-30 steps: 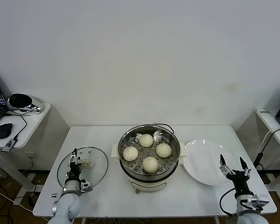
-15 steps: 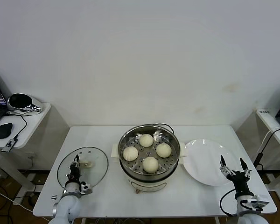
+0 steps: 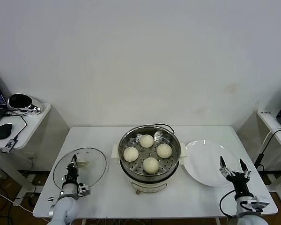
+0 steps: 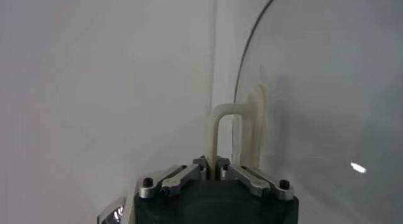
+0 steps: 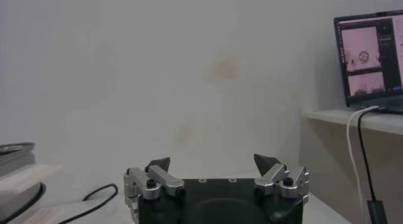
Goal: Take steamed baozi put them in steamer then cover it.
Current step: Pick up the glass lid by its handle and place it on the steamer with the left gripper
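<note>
Four cream-white baozi (image 3: 151, 165) lie in the shiny steamer (image 3: 123, 143), which sits on a cream-white pot base (image 3: 145, 186) at the table's middle. The glass cover (image 3: 91, 171) is at the table's left. My left gripper (image 3: 71, 169) is shut on its cream-white handle (image 3: 83, 164). The left wrist view shows the handle (image 4: 221, 128) pinched in that gripper (image 4: 211, 168), with the glass cover (image 4: 327, 87) beyond. My right gripper (image 3: 233, 169) is open and empty by the table's front right edge; it also shows in the right wrist view (image 5: 213, 161).
An empty white plate (image 3: 206, 161) lies right of the steamer. A black cable (image 3: 166, 125) runs behind the pot. A side table (image 3: 18, 123) with a mouse and headset stands at the left. A shelf with a laptop (image 5: 370, 58) is at the right.
My left gripper has drawn slightly left and nearer with the handle in it, and the cover has shifted left with it. The right arm has hardly moved.
</note>
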{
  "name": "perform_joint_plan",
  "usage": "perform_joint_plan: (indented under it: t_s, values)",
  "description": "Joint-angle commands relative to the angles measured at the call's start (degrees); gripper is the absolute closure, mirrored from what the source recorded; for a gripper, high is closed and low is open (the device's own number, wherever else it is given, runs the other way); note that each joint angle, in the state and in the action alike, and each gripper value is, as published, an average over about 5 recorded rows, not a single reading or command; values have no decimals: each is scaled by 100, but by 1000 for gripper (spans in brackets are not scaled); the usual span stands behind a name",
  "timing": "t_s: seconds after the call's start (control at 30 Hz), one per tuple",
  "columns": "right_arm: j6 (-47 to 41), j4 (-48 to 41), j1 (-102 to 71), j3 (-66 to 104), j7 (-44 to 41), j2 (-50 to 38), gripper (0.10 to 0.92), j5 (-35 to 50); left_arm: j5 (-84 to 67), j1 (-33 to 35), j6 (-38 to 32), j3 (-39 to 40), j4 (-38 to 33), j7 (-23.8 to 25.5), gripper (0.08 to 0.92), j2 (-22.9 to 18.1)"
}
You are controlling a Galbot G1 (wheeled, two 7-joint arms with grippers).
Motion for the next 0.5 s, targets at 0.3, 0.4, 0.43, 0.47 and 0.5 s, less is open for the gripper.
perform_joint_plan:
  t_s: [0.3, 0.4, 0.43, 0.47, 0.5]
  values:
    - [-369, 175, -101, -45, 83, 137, 203, -9, -750, 986, 1708, -325, -2840, 678, 857, 649]
    - [-373, 180, -82, -57, 91, 138, 203, -39, -402, 975, 2363, -132, -3299, 963, 857, 736]
    - [-396, 182, -78, -51, 113, 143, 203, -88, -237, 935, 2565, -26, -3461, 1115, 857, 721]
    - [-434, 185, -76, -41, 142, 149, 203, -156, -59, 884, 2728, 85, -3608, 1268, 857, 682]
    - [-476, 187, -78, -28, 171, 157, 203, -234, 119, 825, 2838, 208, -3732, 1422, 857, 609]
